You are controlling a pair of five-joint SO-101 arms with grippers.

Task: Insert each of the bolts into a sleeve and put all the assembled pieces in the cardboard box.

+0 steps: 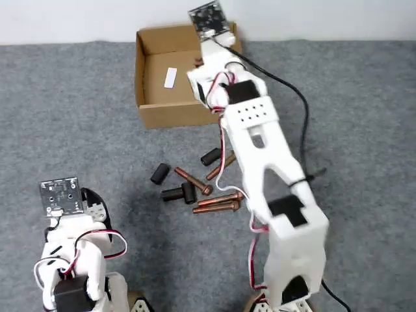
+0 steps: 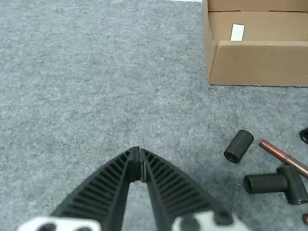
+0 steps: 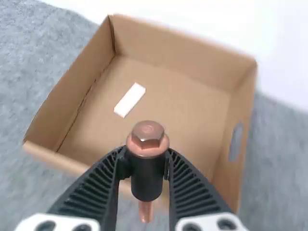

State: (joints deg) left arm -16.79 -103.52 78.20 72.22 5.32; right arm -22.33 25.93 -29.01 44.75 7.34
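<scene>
Pinches a black sleeve (image 3: pixel 146 180), copper bolt (image 3: pixel 147 137) through it, in the right claw (image 3: pixel 144 156) above the far cardboard box (image 3: pixel 192 53). Holds the left claw (image 2: pixel 139 161) pressed together over the desk (image 2: pixel 96 72), near left.

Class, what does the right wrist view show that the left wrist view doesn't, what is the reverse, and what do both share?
Right wrist view: the right gripper shut on a sleeve with a bolt through it. Left wrist view: the left gripper shut and empty, with loose sleeves and a bare bolt lying on the grey carpet beyond it. Shared: the cardboard box with a white slip inside, and that carpet.
</scene>
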